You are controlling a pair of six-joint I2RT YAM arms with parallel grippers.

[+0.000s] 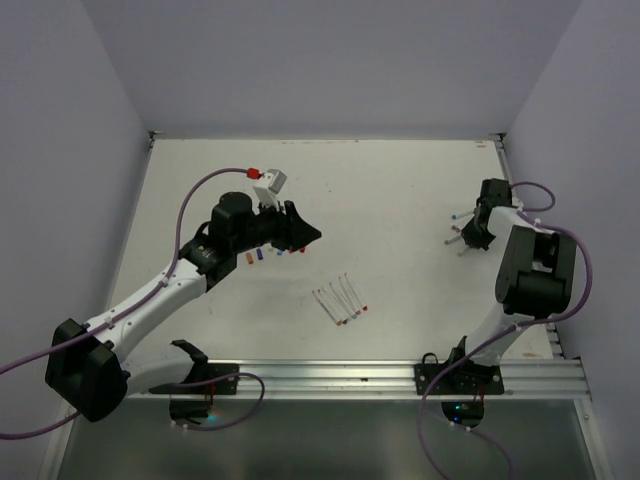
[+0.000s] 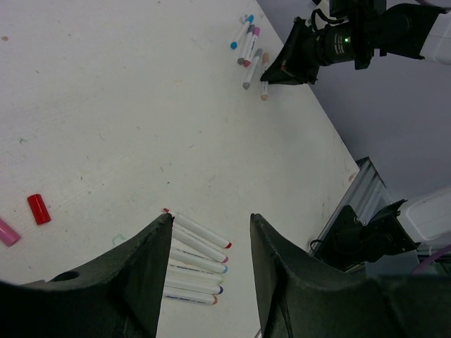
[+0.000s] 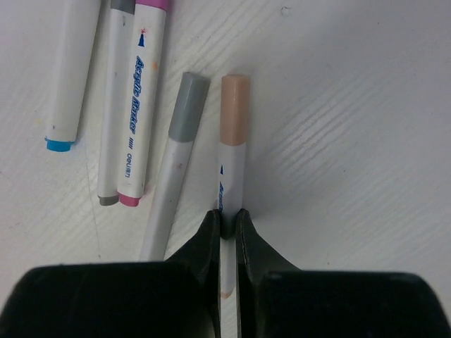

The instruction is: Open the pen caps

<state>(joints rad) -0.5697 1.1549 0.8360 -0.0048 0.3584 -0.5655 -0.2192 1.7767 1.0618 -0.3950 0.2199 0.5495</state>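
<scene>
Right hand [image 3: 225, 220] clamps the pen [image 3: 232, 176] with the peach cap [image 3: 235, 109], one of five; left hand [image 2: 211, 220] open

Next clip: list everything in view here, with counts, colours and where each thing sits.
capped pens: five, white bodies with blue, grey, pink, grey and peach caps, lying together on the table's right side.
peach-capped pen: one of those five, clamped between the right gripper's fingers.
uncapped pens: about five or six, white with coloured tips, in a row near the table's centre.
loose pen caps: at least four, red and pink among them, on the table by the left arm.
table: one, white.
left gripper: black, open, empty, near the loose caps.
right gripper: black, shut on the peach-capped pen.
</scene>
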